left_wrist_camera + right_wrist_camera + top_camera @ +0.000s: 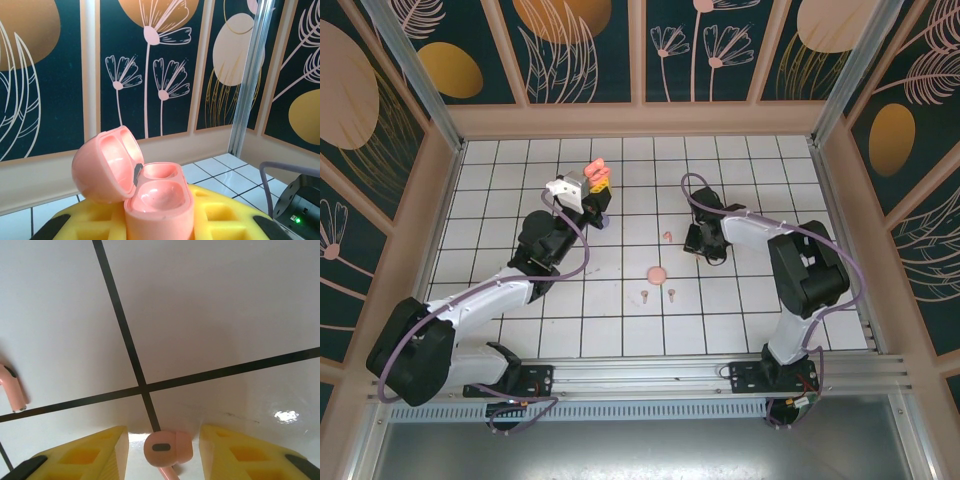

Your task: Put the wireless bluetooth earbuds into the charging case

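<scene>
my right pincer (163, 439), half-open, straddles a coral-pink stemmed plastic earbud (167, 447) on the white tiled counter (225, 305), its stem running back toward the wrist. far left, my left pincer (597, 188) clamps the open coral-pink charging case (157, 195) aloft.

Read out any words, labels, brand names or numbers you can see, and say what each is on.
None readable.
The open charging case held by the left gripper is plain; the earbud at the right gripper bears only a dark oval; the wall panels show flowers, no writing.
</scene>
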Controlling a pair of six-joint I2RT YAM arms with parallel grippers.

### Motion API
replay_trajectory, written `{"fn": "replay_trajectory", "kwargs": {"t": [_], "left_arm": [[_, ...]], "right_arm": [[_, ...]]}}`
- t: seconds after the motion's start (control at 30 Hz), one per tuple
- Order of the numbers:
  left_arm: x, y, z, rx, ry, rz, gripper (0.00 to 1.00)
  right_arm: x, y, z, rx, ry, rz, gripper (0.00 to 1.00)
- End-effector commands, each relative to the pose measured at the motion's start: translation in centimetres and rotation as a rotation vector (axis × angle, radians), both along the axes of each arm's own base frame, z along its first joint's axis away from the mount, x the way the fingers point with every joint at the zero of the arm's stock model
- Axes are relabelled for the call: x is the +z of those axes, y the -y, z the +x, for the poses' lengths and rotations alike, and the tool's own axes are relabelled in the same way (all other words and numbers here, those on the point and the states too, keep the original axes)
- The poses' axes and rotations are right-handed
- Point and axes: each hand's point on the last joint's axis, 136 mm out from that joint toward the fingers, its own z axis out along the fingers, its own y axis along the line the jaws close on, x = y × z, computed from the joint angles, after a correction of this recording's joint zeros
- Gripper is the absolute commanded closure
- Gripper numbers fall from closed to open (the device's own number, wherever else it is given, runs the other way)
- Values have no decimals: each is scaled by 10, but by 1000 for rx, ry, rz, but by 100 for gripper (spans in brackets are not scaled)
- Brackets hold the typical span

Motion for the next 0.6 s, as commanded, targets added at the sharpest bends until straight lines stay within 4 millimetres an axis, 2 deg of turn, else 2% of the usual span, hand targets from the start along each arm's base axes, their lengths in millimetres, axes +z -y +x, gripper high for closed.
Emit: {"fn": "replay_trajectory", "kwargs": {"t": [0.0, 0.57], "left_arm": [[4, 5, -4, -23, 36, -6, 100], [4, 5, -5, -29, 37, -10, 100]], "right_arm": [[-6, 4, 1, -30, -17, -43, 59], [-12, -2, 5, -45, -28, -38, 69]]}}
